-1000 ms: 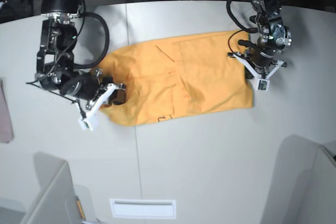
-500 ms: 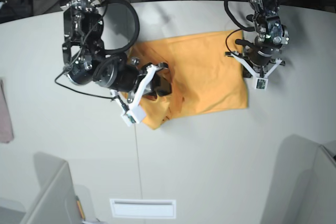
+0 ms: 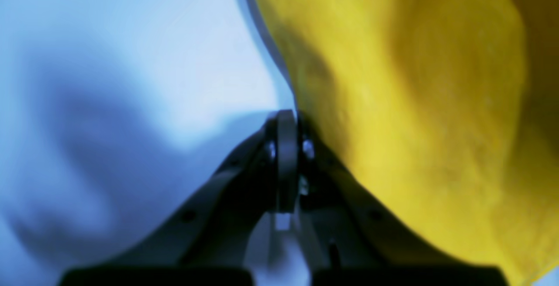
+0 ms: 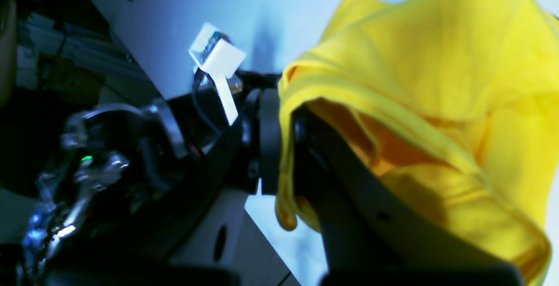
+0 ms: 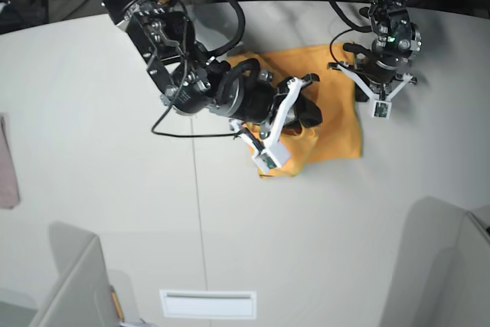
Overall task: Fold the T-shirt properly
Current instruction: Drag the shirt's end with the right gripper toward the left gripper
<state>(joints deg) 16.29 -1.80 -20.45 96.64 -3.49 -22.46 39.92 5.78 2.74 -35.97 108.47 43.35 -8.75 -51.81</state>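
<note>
The orange-yellow T-shirt (image 5: 341, 124) lies bunched on the white table (image 5: 115, 112), its left part doubled over to the right. My right gripper (image 5: 305, 115) reaches across from the view's left and is shut on a fold of the shirt. The right wrist view shows the cloth (image 4: 436, 80) pinched between the jaws of that gripper (image 4: 284, 155) and draped over them. My left gripper (image 5: 377, 76) stands at the shirt's upper right edge. In the left wrist view it (image 3: 287, 118) is shut, with the shirt's edge (image 3: 415, 124) running into its tips.
A pinkish cloth (image 5: 8, 166) lies at the table's far left edge. Grey partitions stand at the front left (image 5: 73, 281) and front right (image 5: 448, 266). A white slot plate (image 5: 208, 304) sits near the front edge. Cables and gear lie behind the table.
My right arm has carried the shirt's left end far to the right, over the rest of the shirt. The left gripper has stayed at the right edge, shifting slightly upward.
</note>
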